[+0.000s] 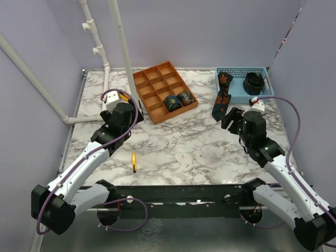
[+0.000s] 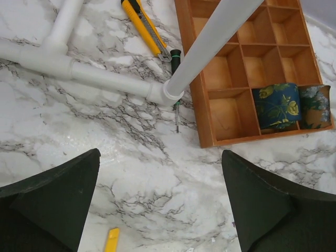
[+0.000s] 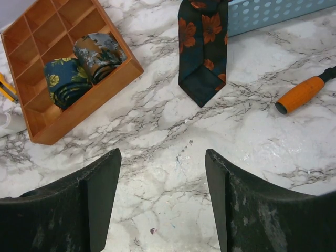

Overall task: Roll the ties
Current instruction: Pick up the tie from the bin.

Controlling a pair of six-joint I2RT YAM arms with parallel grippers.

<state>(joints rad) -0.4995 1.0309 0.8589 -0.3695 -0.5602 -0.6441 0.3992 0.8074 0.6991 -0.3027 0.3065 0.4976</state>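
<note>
My right end effector (image 3: 161, 163) hangs released over the bare desk (image 3: 157, 126), jaws spread wide, just short of the loose tie (image 3: 202, 47). The left end effector (image 2: 160, 157) is likewise spread and carries nothing, near the wooden tray (image 2: 252, 137) where two rolled ties (image 2: 275, 105) sit in neighbouring compartments.

The loose tie lies flat, its long axis running from the blue basket (image 3: 273, 16) toward my side of the desk. Its broad pointed tip faces the right end effector, and its far end is draped over the basket rim.

My worries are these:
- Pulling the tip could snag the fabric on that rim or drag the basket along.
- A shallow pinch may catch only the top layer.
- The cloth looks slippery, so a roll could skew.
- The orange-handled tool (image 3: 302, 94) lies near enough to get knocked.
</note>
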